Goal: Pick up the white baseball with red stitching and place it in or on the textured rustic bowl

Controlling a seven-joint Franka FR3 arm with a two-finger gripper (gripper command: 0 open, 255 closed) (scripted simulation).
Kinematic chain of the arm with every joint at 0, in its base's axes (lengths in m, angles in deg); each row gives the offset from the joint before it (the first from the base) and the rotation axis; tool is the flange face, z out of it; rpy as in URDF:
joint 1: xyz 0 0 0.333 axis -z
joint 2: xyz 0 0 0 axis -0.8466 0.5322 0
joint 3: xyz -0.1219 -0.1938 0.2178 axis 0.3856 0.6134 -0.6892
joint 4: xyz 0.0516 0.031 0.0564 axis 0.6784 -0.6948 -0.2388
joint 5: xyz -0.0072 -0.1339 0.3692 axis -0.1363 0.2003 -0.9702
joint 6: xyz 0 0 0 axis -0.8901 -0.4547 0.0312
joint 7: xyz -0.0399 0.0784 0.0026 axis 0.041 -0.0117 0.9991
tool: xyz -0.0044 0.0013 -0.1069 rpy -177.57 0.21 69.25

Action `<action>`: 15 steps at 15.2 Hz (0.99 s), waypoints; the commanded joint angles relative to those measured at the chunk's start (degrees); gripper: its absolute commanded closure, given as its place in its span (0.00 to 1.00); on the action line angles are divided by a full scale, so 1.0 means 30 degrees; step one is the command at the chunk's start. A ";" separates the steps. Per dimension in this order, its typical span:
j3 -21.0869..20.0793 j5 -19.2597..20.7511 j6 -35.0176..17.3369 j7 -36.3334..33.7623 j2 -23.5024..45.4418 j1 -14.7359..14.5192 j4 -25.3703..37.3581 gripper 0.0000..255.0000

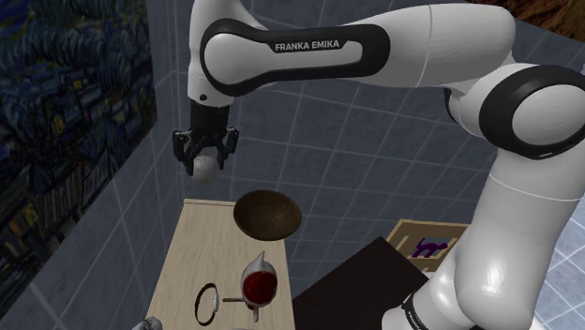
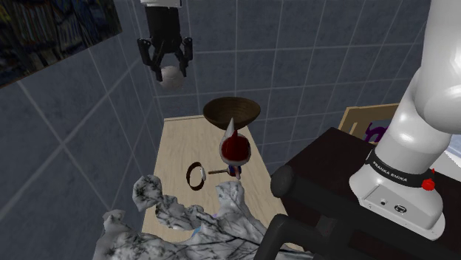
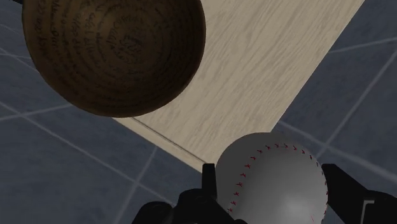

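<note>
Single-arm scene, with the white Franka arm (image 1: 375,56) reaching out from its dark stand (image 1: 361,281) over a light wood-grain table (image 1: 187,272) set against a blue-grey tiled wall. The black two-finger gripper (image 1: 205,164) points downward and its fingers (image 3: 207,191) are closed on the white baseball (image 1: 203,172), one on each side of it. The red stitching is plain in the wrist view, where the baseball (image 3: 273,184) sits clasped between the fingers. The ball hangs in the air, clear of every surface, higher than the table and near its far edge; in the wrist view it lies over the table's edge and the tiled floor (image 3: 76,165) beside it. The brown bowl (image 1: 267,214), finely ringed and textured inside, stands upright at the table's far end, toward the corner on the shoulder view's right. It is below the ball and apart from it, on the ball's right in that view. Nearer along the table stand a red-and-white object with a pointed top (image 1: 258,281) and, just beside it, a dark ring with a silvery piece on it. A dark swirling painting (image 1: 66,112) hangs on the wall, and an open wooden crate (image 1: 422,234) holding something purple sits on the floor beyond the stand.
</note>
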 commanded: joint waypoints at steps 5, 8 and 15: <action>0.0202 -0.1610 -0.0922 0.1771 -0.4053 0.1254 -0.4809 1.00; 0.0563 -0.2491 -0.1227 0.2941 -0.6336 0.1708 -0.7343 1.00; 0.1437 -0.3560 -0.1779 0.4826 -0.9705 0.2066 -1.1301 1.00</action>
